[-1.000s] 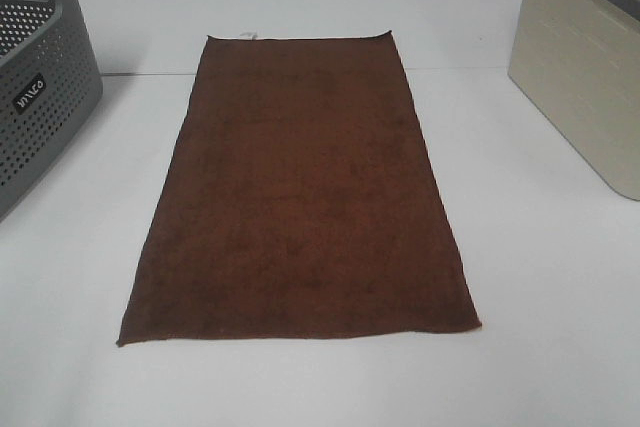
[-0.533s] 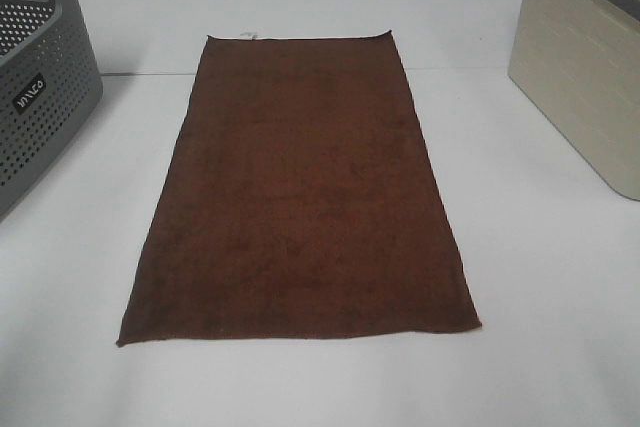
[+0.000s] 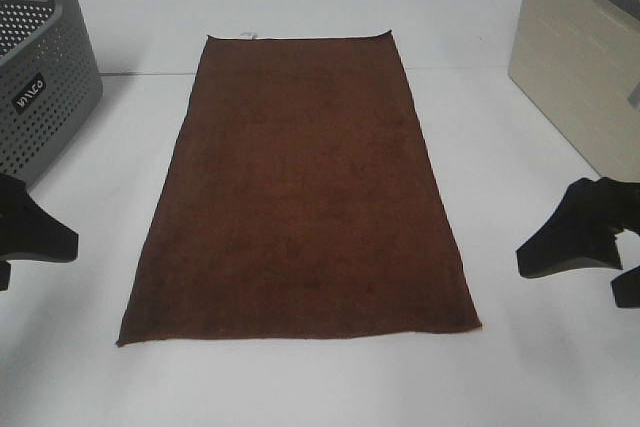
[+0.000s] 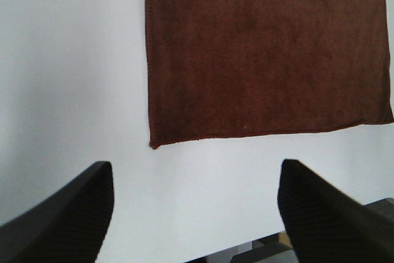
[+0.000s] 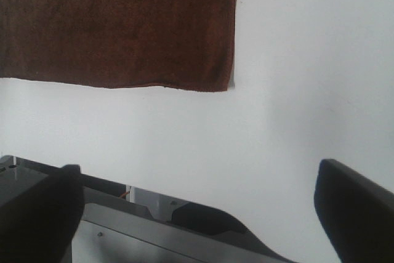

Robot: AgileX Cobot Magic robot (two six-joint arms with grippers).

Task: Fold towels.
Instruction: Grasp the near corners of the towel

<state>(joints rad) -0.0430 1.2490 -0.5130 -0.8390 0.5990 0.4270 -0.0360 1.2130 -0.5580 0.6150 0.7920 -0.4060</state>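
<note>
A dark brown towel [image 3: 300,197] lies flat and unfolded on the white table, long side running away from me. My left gripper [image 3: 22,250] is open and empty at the left edge of the view, level with the towel's near left part. My right gripper [image 3: 574,269] is open and empty to the right of the towel's near right corner. The left wrist view shows the towel's near left corner [image 4: 265,53] ahead of the open left gripper [image 4: 194,214]. The right wrist view shows the near right corner [image 5: 117,23] ahead of the open right gripper [image 5: 197,214].
A grey perforated basket [image 3: 40,97] stands at the back left. A beige bin [image 3: 590,77] stands at the back right. The table's front edge and metal frame [image 5: 123,226] show in the right wrist view.
Both grippers have come into the high view, one on each side of the towel's near end. The towel has not moved.
</note>
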